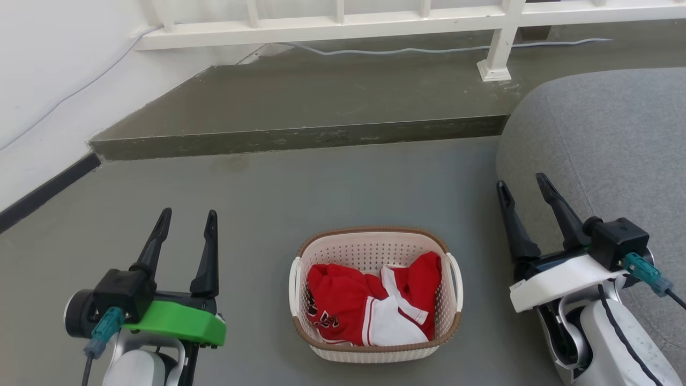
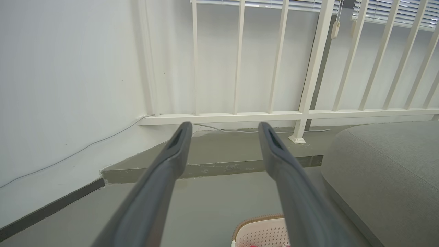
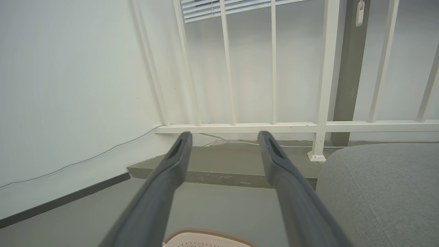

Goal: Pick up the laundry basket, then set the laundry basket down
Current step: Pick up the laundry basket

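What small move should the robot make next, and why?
Probably bring both open grippers down and inward to the white side handles: the laundry basket sits on the floor between them, with the left gripper and right gripper each clear of it.

right gripper: fingers spread wide, nothing between them. laundry basket rim pokes in at the bottom edge, on the grey floor, low between the fingers. Ahead: raised step with white railing on it. Grey cushion at right.
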You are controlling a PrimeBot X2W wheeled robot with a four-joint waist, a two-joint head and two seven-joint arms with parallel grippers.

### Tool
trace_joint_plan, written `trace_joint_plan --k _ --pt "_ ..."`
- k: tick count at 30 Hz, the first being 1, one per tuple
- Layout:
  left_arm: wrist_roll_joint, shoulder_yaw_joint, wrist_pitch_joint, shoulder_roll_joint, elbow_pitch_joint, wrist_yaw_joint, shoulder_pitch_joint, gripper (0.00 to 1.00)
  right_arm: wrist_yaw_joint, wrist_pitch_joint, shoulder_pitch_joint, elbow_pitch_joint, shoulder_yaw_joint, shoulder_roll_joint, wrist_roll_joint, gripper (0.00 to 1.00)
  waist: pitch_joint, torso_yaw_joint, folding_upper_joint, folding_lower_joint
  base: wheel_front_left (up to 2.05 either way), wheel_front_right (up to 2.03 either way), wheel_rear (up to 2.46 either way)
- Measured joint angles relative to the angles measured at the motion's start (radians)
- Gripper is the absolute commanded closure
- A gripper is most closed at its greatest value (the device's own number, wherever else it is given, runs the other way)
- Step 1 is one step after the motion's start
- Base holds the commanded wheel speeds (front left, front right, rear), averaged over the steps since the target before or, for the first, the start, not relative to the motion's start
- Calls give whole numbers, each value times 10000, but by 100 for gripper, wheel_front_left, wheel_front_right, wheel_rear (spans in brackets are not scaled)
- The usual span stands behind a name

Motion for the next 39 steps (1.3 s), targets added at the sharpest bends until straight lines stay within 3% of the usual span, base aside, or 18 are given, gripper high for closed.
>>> trace_joint_plan --k 20,39 --pt "-58 280 0 -46 -125 -92 -15 0 31 0 -25 -52 -445 251 -2 0 717 -173 0 0 0 0 0" --pt "-138 299 0 -75 167 -222 -1194 0 23 -2 -896 347 -832 481 12 0 2720 -470 0 0 0 0 0"
